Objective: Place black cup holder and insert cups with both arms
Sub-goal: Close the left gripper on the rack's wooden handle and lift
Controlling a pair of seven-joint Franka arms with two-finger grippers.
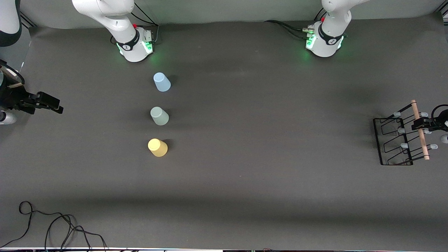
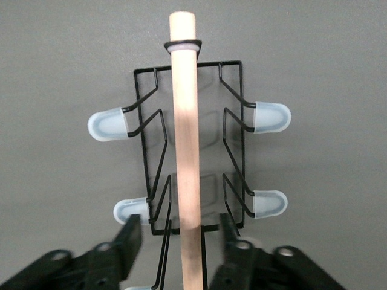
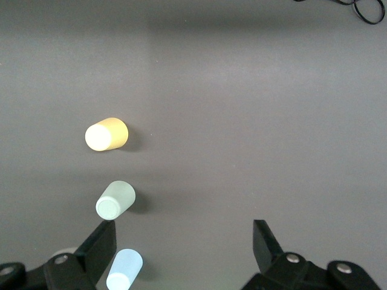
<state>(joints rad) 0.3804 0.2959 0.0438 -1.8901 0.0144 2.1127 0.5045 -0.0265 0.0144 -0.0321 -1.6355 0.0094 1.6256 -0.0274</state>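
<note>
The black cup holder [image 1: 394, 140] stands at the left arm's end of the table, its wooden handle [image 1: 419, 128] on top. My left gripper [image 1: 422, 124] is down over that handle. In the left wrist view the handle [image 2: 185, 121] runs between the left gripper's [image 2: 179, 229] two fingers, with a gap on each side, so it is open. Three cups stand upside down in a row in front of the right arm's base: light blue [image 1: 162, 82], pale green [image 1: 159, 116], yellow [image 1: 158, 147]. My right gripper [image 1: 47, 102] hangs open and empty at the right arm's end, apart from the cups.
Pale-tipped pegs [image 2: 108, 124] stick out from both sides of the holder. A black cable [image 1: 52, 224] lies near the table's front edge at the right arm's end. The arm bases [image 1: 136, 43] [image 1: 323, 42] stand along the back edge.
</note>
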